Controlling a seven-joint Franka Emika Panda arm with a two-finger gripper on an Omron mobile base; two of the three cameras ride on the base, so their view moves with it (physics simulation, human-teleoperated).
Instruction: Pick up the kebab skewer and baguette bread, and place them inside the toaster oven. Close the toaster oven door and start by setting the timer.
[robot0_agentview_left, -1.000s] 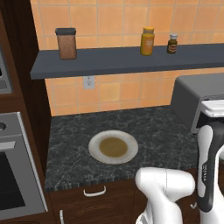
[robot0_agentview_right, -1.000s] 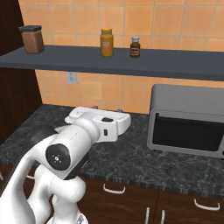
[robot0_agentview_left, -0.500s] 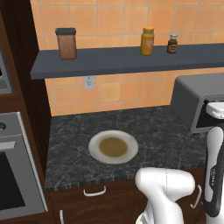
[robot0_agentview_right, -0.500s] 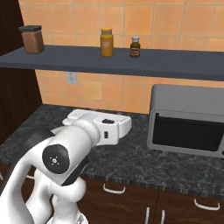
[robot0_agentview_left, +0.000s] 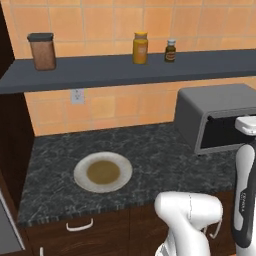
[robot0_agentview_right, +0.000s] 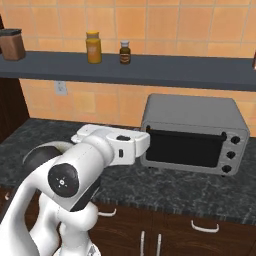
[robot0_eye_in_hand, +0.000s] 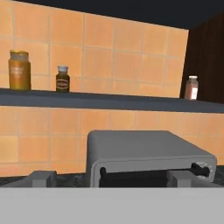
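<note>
Your toaster oven (robot0_agentview_right: 194, 133) sits at the counter's (robot0_agentview_right: 165, 185) right end, toaster oven door (robot0_agentview_right: 182, 149) shut. Hand (robot0_eye_in_hand: 109, 179) faces it, fingers (robot0_eye_in_hand: 42, 178) spread apart, empty. Plate (robot0_agentview_left: 103, 172) looks bare, though resolution's poor.

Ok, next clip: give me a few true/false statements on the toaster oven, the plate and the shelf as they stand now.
1. The toaster oven door is shut. True.
2. The plate holds the baguette and the skewer. False: neither lies on it; it shows just a brownish centre.
3. The toaster oven has its knobs in a column at its right. True.
4. The shelf is bare. False: an orange jar and a small dark bottle stand on it.
5. The toaster oven sits on the shelf. False: it stands on the dark counter.
</note>
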